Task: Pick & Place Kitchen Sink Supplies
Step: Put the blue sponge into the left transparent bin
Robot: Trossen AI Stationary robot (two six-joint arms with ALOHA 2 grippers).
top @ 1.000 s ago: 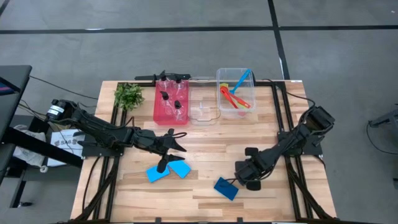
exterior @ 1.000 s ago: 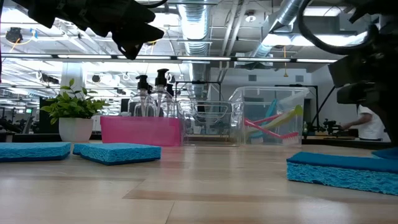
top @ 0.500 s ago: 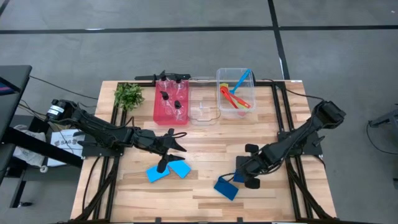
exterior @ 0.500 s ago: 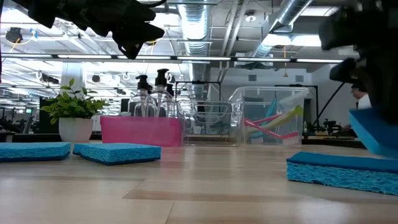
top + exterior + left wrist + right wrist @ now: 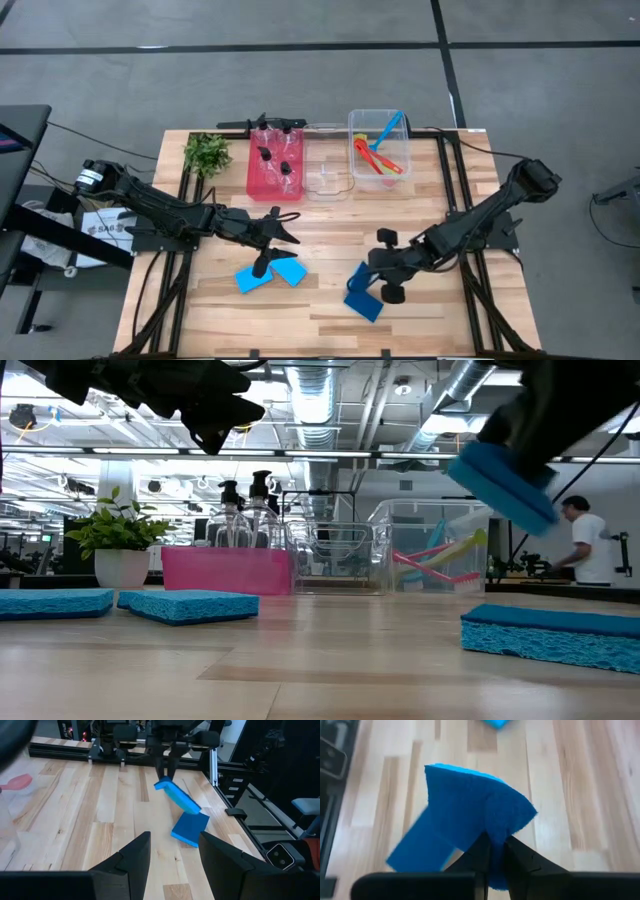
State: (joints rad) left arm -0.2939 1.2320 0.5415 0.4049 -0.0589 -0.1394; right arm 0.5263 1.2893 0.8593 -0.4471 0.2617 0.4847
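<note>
My right gripper [image 5: 371,271] is shut on a blue sponge [image 5: 357,281], held above a darker blue sponge [image 5: 366,304] that lies flat on the table. The low view shows the held sponge [image 5: 500,482] tilted in the air and the flat one [image 5: 550,635] below it. My left gripper [image 5: 283,231] hangs open above the table's middle, beside two light-blue sponges [image 5: 253,279] [image 5: 291,271] lying flat. Pump bottles [image 5: 283,168] stand in the pink bin [image 5: 251,172]. Red, blue and yellow-green brushes [image 5: 378,155] lie in a clear bin [image 5: 352,135]. My right gripper pinches the blue sponge between its two fingers [image 5: 481,854] at one end [image 5: 163,784]. The fingers come at it from above, slanting down. The sponge is lifted clear of the table and hangs tilted below the fingers, its free end [image 5: 192,809] lowest.
A leafy plant [image 5: 207,153] stands at the far left corner. A smaller clear bin [image 5: 327,187] sits between the pink and the brush bin. Bare wood lies between the sponges and along the near edge. A person [image 5: 592,555] shows in the room beyond.
My right gripper has risen and moved toward the table's left, carrying the blue sponge with it. The sponge, low beside the darker one a second ago, is now lifted clear and tilted. The darker sponge has stayed on the table.
</note>
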